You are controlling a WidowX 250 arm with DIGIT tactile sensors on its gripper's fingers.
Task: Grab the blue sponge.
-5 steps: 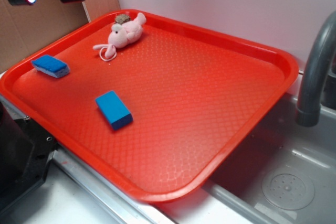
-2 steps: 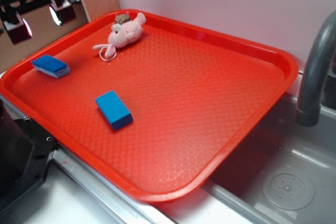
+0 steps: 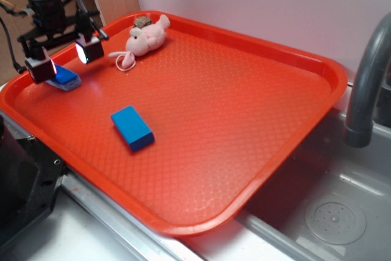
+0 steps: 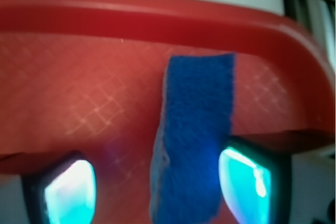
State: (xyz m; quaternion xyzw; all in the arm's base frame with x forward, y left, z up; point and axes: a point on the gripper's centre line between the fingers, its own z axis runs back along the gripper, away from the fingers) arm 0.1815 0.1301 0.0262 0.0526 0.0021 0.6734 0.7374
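Plainly, the gripper point(image 3: 63, 60) hung with its fingers spread apart over the sponge point(image 3: 66, 79), which lay flat near the left rim of the tray point(image 3: 244, 108). The wrist view showed the sponge point(image 4: 194, 135) running lengthwise between the two lit pads, but off centre: its right edge sat just beside the right pad point(image 4: 247, 182), perhaps under it, while the left pad point(image 4: 68, 187) stood well apart. Nothing was gripped yet.

The main risk seemed to be that offset. If the claw came straight down, the right finger might land on top of the sponge and squash or tip it instead of passing alongside. A close from there could catch only a corner, and soft foam would likely slip out on the lift.

The rim was close too. A finger drifting outward could strike the raised edge and jolt the tray.

The block point(image 3: 132, 128) lay well apart toward the middle, and the pink toy point(image 3: 146, 38) sat near the far rim; neither looked likely to interfere, though the block was the wrong target should the arm wander.
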